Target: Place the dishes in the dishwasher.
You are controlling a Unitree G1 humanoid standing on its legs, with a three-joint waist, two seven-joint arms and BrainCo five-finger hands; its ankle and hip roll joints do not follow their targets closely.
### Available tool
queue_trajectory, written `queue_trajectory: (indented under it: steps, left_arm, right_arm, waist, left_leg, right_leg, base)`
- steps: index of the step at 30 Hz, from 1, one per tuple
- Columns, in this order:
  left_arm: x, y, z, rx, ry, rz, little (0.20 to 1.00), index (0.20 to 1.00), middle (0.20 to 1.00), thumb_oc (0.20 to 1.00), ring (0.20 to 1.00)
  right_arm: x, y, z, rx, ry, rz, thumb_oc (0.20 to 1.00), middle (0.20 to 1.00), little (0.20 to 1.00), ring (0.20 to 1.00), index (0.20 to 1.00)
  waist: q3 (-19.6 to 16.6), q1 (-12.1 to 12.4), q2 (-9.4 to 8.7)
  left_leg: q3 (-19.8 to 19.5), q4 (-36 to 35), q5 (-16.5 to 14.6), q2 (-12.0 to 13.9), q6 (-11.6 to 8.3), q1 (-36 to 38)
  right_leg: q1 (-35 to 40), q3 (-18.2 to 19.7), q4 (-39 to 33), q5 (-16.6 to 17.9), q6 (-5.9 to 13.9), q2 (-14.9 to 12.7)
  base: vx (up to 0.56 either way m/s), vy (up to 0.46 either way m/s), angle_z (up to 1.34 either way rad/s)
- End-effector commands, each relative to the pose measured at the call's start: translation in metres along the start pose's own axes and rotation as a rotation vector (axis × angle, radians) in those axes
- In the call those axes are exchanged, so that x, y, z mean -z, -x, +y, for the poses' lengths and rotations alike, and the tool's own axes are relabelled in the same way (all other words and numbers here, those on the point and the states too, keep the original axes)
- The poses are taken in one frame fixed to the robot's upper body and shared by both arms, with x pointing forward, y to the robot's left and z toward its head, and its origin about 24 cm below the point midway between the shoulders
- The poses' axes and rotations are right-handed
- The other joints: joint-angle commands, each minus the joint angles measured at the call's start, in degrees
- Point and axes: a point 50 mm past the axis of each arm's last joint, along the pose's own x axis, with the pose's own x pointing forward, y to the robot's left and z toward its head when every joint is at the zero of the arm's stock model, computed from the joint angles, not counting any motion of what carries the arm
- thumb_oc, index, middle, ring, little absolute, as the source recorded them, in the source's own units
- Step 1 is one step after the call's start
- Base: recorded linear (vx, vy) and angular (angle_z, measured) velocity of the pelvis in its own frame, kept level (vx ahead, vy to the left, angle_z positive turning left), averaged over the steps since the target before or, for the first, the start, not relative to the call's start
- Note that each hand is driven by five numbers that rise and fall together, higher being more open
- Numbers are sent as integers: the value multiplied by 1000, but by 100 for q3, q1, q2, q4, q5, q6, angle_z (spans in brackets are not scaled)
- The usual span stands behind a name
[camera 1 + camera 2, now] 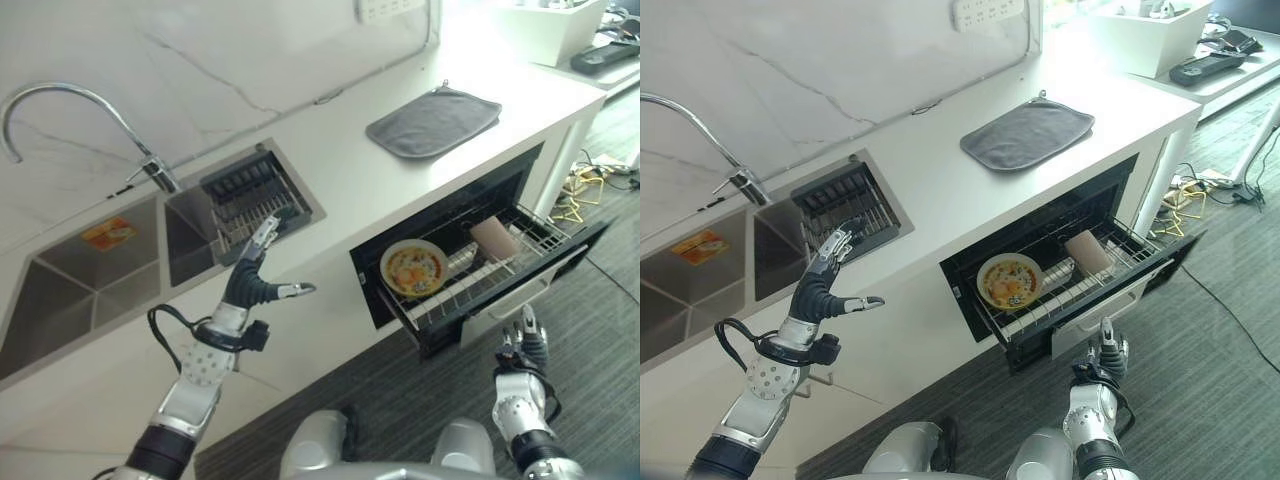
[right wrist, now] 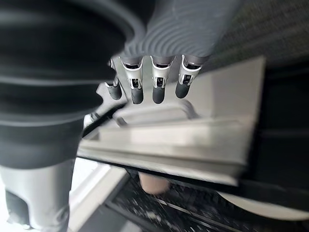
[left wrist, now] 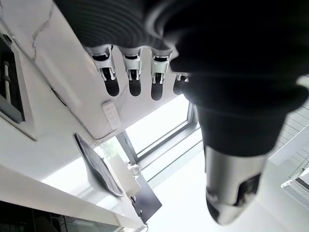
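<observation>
Rack [image 1: 540,235] w/ plate [image 1: 413,268], cup [image 1: 494,238]

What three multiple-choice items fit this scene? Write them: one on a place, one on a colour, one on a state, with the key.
1. Where is the plate?
A. in the sink
B. on the pulled-out dishwasher rack
C. on the grey mat

2. What colour is the mat on the counter?
A. grey
B. red
C. yellow

3. How is the left hand?
A. closed round the plate
B. open and empty, raised in front of the counter by the sink
C. gripping the tap

Key: 1 B, the plate sits in the wire rack beside a pinkish cup. 2 A, the cloth mat is plainly grey on the white counter. 3 B, its fingers are straight with nothing between them. The right hand hangs low in front of the open dishwasher.
</observation>
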Motion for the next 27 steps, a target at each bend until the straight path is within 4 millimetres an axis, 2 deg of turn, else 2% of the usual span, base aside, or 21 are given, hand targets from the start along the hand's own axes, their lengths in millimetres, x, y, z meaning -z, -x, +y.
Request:
queue_trajectory:
  steps: [1, 6, 9, 11, 17, 27]
  left_arm:
    - [-18, -4, 10, -27, -17, -93, 1000, 1000, 1000, 1000, 1000]
    - [-20, 4, 8, -12, 6, -82, 1000, 1000, 1000, 1000, 1000]
    - [-23, 5, 8, 3, 8, -85, 1000, 1000, 1000, 1000, 1000]
    - [-25, 7, 8, 28, -7, -87, 1000, 1000, 1000, 1000, 1000]
    - [-29, 7, 11, 80, -46, -93, 1000, 1000, 1000, 1000, 1000]
    - [-32, 4, 21, 153, -116, -93, 1000, 1000, 1000, 1000, 1000]
  right_arm:
    - [-8, -7, 22, -128, -22, -23, 1000, 1000, 1000, 1000, 1000]
    - [-13, -13, 41, -262, 60, -25, 1000, 1000, 1000, 1000, 1000]
    - [-16, -15, 56, -332, 92, -31, 1000, 1000, 1000, 1000, 1000]
    - [-22, -19, 69, -387, 103, -34, 1000, 1000, 1000, 1000, 1000]
    - [-40, -29, 91, -450, 71, -45, 1000, 1000, 1000, 1000, 1000]
    - [-54, -35, 117, -504, 113, -66, 1000, 1000, 1000, 1000, 1000]
  waist:
    - [75, 169, -30]
    - [100, 320, 126]
    - [120, 421, 136]
    - [150, 537, 100]
    - [225, 781, -31]
    - [359, 1096, -215]
  left_leg:
    - [-15, -96, 195, -332, 544, 178]
    - [-72, -172, 299, -425, 554, 212]
    - [-105, -253, 362, -454, 572, 225]
    - [-145, -303, 395, -476, 589, 248]
    - [-233, -273, 367, -516, 663, 265]
    - [-495, -57, 231, -668, 811, 137]
  right_leg:
    - [154, -395, 710, 45, -803, 344]
    - [186, -414, 734, 74, -771, 229]
    - [219, -445, 664, 134, -745, 220]
    - [303, -502, 593, 197, -712, 212]
    - [452, -629, 608, 311, -638, 171]
    - [562, -669, 684, 491, -557, 208]
  base:
    - [150, 112, 11]
    - [130, 113, 11]
    - [100, 45, 7]
    - [134, 9, 15]
    - [133, -21, 20]
    - [111, -43, 15]
